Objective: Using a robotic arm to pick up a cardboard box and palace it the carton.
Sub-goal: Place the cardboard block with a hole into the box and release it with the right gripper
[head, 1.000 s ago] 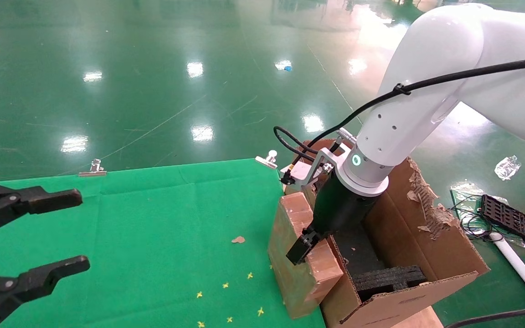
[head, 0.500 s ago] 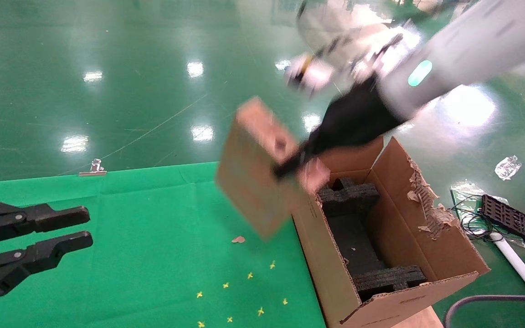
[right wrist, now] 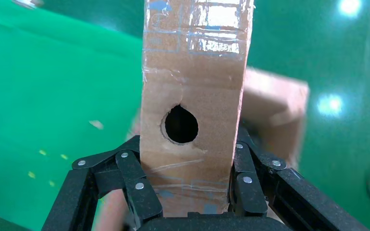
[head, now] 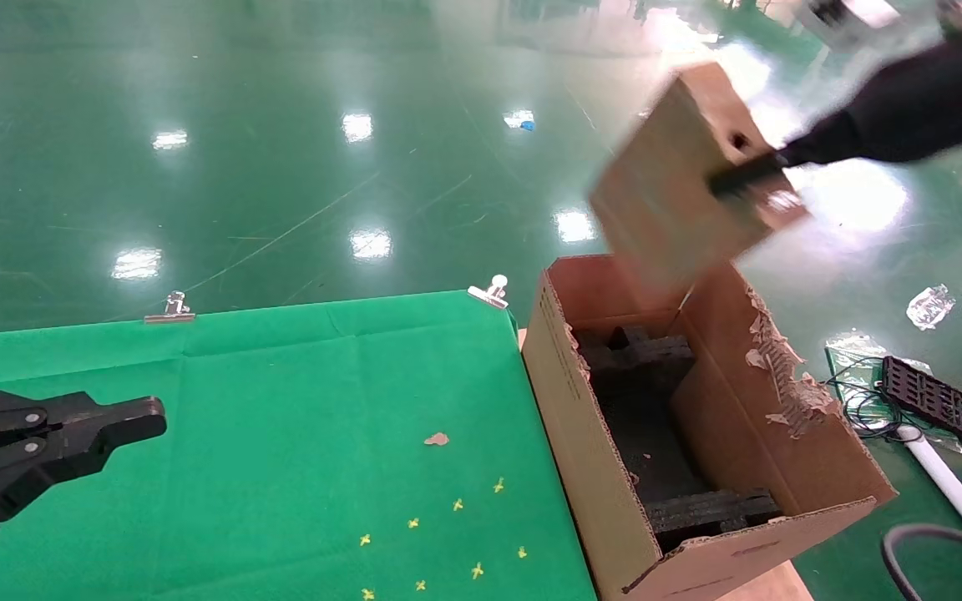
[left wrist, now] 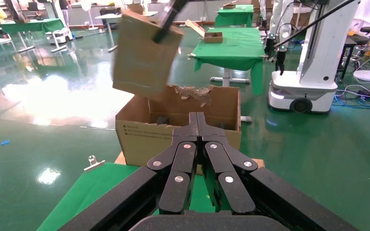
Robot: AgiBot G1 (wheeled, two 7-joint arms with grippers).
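The slim brown cardboard box (head: 681,171) hangs tilted in the air above the far end of the carton (head: 564,401). My right gripper (head: 752,177) is shut on it, clamping its two broad faces. The right wrist view shows the narrow side of the cardboard box (right wrist: 192,86) with its round hole, held in my right gripper (right wrist: 190,192) between both fingers. The carton stands open beside the green table, with black foam blocks (head: 711,509) inside and one torn flap (head: 773,359). My left gripper (head: 147,413) is shut and empty at the table's left; its own view shows the left gripper (left wrist: 196,118), the carton (left wrist: 139,137) and the raised cardboard box (left wrist: 142,57).
The green cloth table (head: 281,401) carries small yellow marks (head: 414,522), a cardboard scrap (head: 437,438) and metal clips (head: 170,309) at its far edge. A black tray with cables (head: 936,401) and plastic litter (head: 928,305) lie on the floor right of the carton.
My right arm has swung the cardboard box up off the table's edge and over to the right, to above the carton. My left gripper has gone from open to shut.
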